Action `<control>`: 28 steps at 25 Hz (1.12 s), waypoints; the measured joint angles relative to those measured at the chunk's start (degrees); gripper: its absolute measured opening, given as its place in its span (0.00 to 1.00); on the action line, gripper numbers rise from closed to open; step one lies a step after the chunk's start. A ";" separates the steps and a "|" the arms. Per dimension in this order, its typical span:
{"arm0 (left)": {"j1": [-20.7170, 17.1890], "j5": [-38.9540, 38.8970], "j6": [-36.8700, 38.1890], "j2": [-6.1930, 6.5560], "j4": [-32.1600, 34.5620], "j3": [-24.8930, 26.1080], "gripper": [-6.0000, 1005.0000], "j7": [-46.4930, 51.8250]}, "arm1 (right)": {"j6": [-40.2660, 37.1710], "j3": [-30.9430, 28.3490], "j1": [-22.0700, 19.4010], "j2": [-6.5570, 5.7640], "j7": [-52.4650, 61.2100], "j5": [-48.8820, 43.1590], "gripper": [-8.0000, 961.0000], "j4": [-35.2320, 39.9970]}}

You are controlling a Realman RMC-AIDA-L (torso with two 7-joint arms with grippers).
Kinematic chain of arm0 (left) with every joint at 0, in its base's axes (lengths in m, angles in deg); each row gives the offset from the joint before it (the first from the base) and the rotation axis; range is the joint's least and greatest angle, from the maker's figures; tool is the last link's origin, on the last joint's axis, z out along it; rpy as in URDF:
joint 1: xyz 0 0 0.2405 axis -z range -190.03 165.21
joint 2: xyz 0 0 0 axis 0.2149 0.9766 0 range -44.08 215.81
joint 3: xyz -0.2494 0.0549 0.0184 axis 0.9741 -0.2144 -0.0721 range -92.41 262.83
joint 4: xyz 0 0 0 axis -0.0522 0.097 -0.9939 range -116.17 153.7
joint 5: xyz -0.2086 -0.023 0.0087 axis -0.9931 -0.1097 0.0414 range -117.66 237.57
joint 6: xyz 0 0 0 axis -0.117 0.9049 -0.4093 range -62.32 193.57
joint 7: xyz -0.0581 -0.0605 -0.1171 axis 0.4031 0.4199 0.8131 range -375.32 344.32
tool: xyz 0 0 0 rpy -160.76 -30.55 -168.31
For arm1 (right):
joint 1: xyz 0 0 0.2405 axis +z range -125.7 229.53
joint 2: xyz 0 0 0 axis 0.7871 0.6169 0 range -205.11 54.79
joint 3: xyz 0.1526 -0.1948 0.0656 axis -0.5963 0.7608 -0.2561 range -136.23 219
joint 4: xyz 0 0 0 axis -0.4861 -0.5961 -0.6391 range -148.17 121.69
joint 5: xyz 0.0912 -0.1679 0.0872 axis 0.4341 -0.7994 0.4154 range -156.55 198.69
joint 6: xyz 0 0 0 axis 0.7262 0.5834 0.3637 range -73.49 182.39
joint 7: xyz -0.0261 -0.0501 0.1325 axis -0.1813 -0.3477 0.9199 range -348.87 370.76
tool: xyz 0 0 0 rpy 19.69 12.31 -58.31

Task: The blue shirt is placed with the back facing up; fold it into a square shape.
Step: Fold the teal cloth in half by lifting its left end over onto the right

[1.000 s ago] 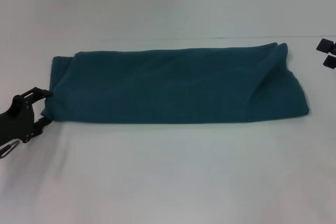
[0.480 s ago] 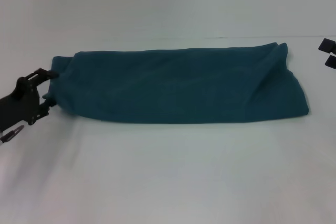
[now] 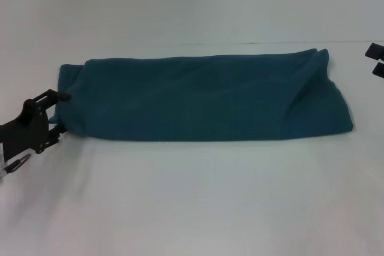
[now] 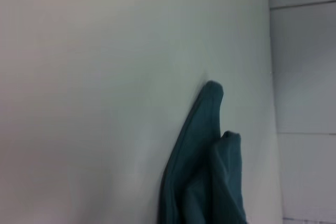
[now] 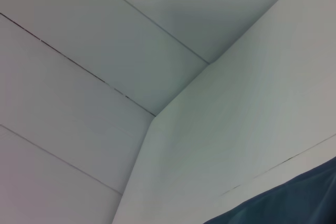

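The blue shirt [image 3: 204,97] lies on the white table as a long flat band running left to right, plain side up. Its right end is bunched into a few creases. My left gripper [image 3: 60,113] stands open at the band's left end, one finger over the cloth edge and the other at the lower corner. The left wrist view shows only a folded tip of the blue shirt [image 4: 202,171]. At the far right edge my right gripper [image 3: 377,59] is parked off the cloth, its two black tips apart. A corner of the blue shirt [image 5: 294,205] shows in the right wrist view.
The white table [image 3: 192,196] stretches wide in front of the shirt. Behind the shirt the table meets a pale wall [image 3: 192,4]. Panel seams of that wall [image 5: 105,51] show in the right wrist view.
My left gripper rose and moved slightly right along the shirt's left end, then settled a little lower. The shirt's lower left corner has drawn in slightly. The right gripper drifted slightly right.
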 joint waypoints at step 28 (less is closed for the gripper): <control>0.46 1.26 -0.79 -0.36 -0.76 -2.10 0.78 -0.11 | -0.57 0.00 -1.04 -0.06 -0.07 0.16 0.87 -0.03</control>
